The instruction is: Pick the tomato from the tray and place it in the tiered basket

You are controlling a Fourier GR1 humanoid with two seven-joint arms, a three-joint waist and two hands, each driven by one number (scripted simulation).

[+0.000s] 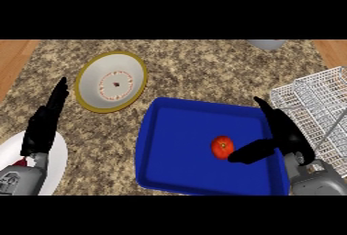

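1. Head view: one tomato [222, 147], one blue tray [169, 137], one white wire basket [318, 108], and two plates are counted on the speckled stone counter [196, 69].
2. One plate [112, 81] with a yellow rim is seen at the upper left, well apart from the tray; a second, plain white plate [59, 158] is seen at the lower left edge, partly covered by the left forearm.
3. A grey object [265, 44] is cut off at the top edge and cannot be identified.
4. The tomato is located inside the tray, right of its middle and apart from all four walls.
5. The right hand [281, 133] is held over the tray's right side, fingers stretched out toward the far rim and thumb reaching toward the tomato; the thumb tip is seen just beside the fruit, and contact cannot be told. Nothing is held.
6. The left hand [46, 120] is shown at the left edge, fingers straight and pressed together, pointing away from the robot, holding nothing.
7. The basket is placed at the right edge, just beside the tray's far right corner and partly cut off by the frame.
8. Bare counter is left between the yellow-rimmed plate and the tray, and along the far side. Wooden flooring [13, 59] is visible beyond the counter's left and right edges.
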